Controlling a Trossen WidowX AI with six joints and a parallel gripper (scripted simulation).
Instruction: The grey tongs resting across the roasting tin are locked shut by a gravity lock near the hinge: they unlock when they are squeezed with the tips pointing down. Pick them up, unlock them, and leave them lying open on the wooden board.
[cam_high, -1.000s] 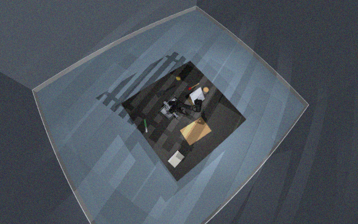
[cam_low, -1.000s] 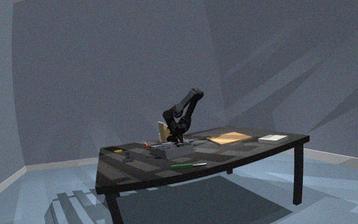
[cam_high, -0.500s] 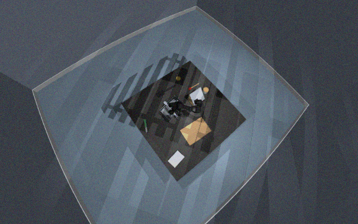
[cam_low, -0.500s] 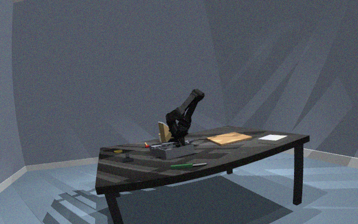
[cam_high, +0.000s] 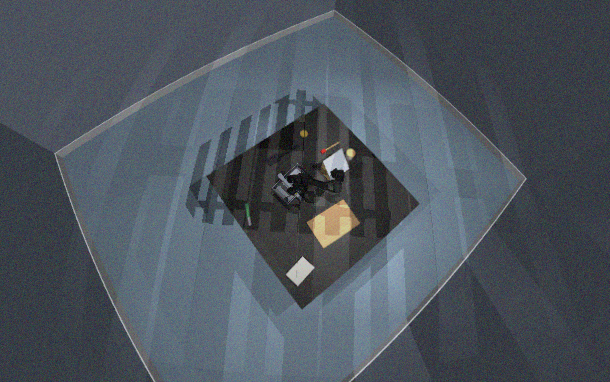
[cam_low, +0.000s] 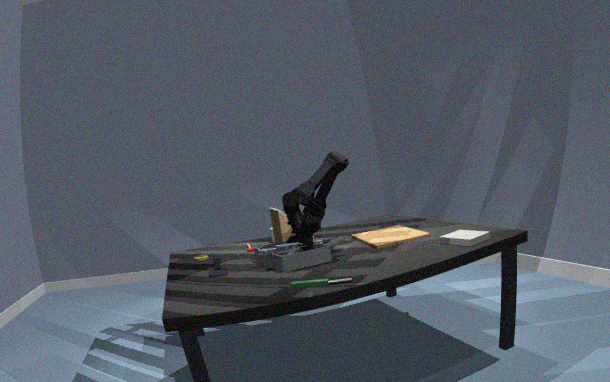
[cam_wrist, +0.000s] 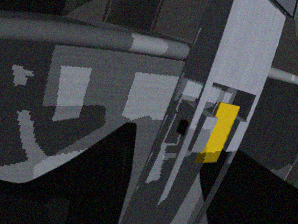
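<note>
The grey tongs (cam_high: 282, 178) (cam_low: 281, 246) (cam_wrist: 252, 45) lie across the roasting tin (cam_low: 302, 261) (cam_wrist: 75, 34). A yellow piece (cam_wrist: 224, 127) shows in the tongs' body in the wrist view. My gripper (cam_high: 296, 184) (cam_low: 307, 245) (cam_wrist: 168, 137) is down at the tin, with one black finger on each side of the tongs, and looks shut on them; the exact contact is in shadow. The arm hides part of the tongs in the top and exterior views. The wooden board (cam_high: 332, 225) (cam_low: 392, 236) lies apart from the tin, with nothing on it.
A tall wedge (cam_high: 336, 164) (cam_low: 280, 225) stands behind the tin. A red-ended stick (cam_high: 331, 147), a pale round thing (cam_high: 351, 153) and a yellow disc (cam_high: 304, 133) (cam_low: 201, 258) lie beyond. A green-handled tool (cam_high: 247, 212) (cam_low: 310, 283) and a white box (cam_high: 300, 271) (cam_low: 465, 236) lie near the edges.
</note>
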